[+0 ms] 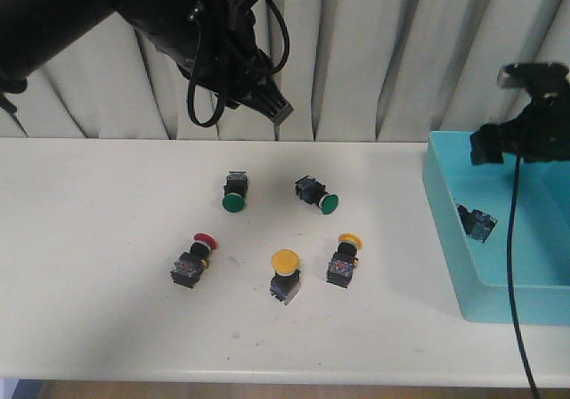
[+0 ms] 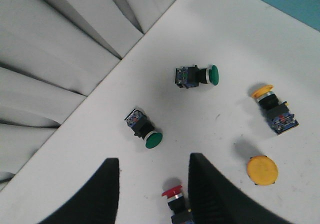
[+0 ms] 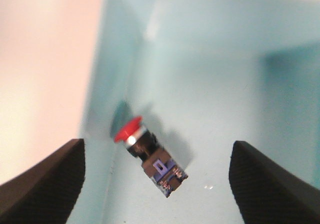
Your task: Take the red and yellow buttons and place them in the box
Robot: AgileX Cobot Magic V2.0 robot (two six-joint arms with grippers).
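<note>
On the white table lie a red button (image 1: 191, 261) and two yellow buttons (image 1: 285, 274) (image 1: 345, 258). My left gripper (image 1: 272, 109) hangs open and empty high above the table's back. In the left wrist view it (image 2: 154, 159) is above the red button (image 2: 175, 199), with the yellow buttons (image 2: 262, 170) (image 2: 275, 109) off to one side. The turquoise box (image 1: 445, 230) stands at the right. Another red button (image 3: 147, 156) lies inside it by the wall. My right gripper (image 3: 157, 144) is open and empty above that button, over the box (image 1: 508, 145).
Two green-capped buttons (image 1: 234, 191) (image 1: 317, 194) lie behind the red and yellow ones, and show in the left wrist view (image 2: 145, 130) (image 2: 196, 76). A grey curtain (image 1: 374, 52) hangs behind the table. A black cable (image 1: 515, 265) drops from the right arm across the box.
</note>
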